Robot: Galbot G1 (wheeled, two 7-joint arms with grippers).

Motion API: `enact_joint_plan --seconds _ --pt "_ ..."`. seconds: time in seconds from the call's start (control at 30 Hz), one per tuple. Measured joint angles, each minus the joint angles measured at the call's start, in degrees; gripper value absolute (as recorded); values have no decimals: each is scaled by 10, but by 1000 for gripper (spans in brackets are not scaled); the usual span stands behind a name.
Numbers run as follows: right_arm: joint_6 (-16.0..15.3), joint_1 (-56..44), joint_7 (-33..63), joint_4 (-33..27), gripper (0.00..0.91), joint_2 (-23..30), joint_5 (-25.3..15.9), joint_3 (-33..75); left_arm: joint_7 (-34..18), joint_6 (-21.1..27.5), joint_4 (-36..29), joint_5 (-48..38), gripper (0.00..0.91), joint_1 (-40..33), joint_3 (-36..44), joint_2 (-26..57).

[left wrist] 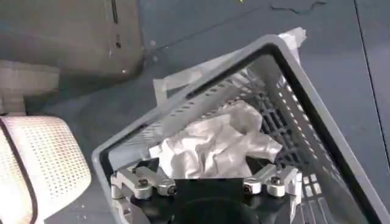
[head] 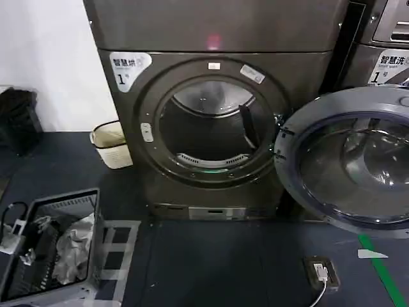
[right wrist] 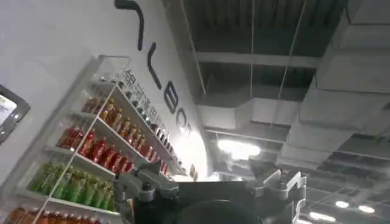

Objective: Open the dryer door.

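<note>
Already, in your head view, the dryer door (head: pixel 348 160) hangs swung wide, so the task looks done; your left hand (left wrist: pixel 207 182) hovers spread over a basket (left wrist: pixel 317 109), your right hand (right wrist: pixel 210 189) spread, pointing ceilingward, both well away.

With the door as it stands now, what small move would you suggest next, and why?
Probably none on the dryer door: it already stands swung wide to the right, the drum opening exposed. I would keep the left gripper parked over the laundry basket and the right gripper raised.
</note>
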Motion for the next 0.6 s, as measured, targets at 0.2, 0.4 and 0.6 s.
enact_joint_plan --seconds 0.2,0.4,0.6 --pt "2 -3 1 4 907 1 1 4 7 -7 5 0 907 0 0 0" --pt "1 -3 -2 4 907 2 -2 8 21 -14 6 16 907 0 -1 4" --pt "1 -2 -3 3 907 2 -3 7 25 -20 1 18 907 -4 -2 17"
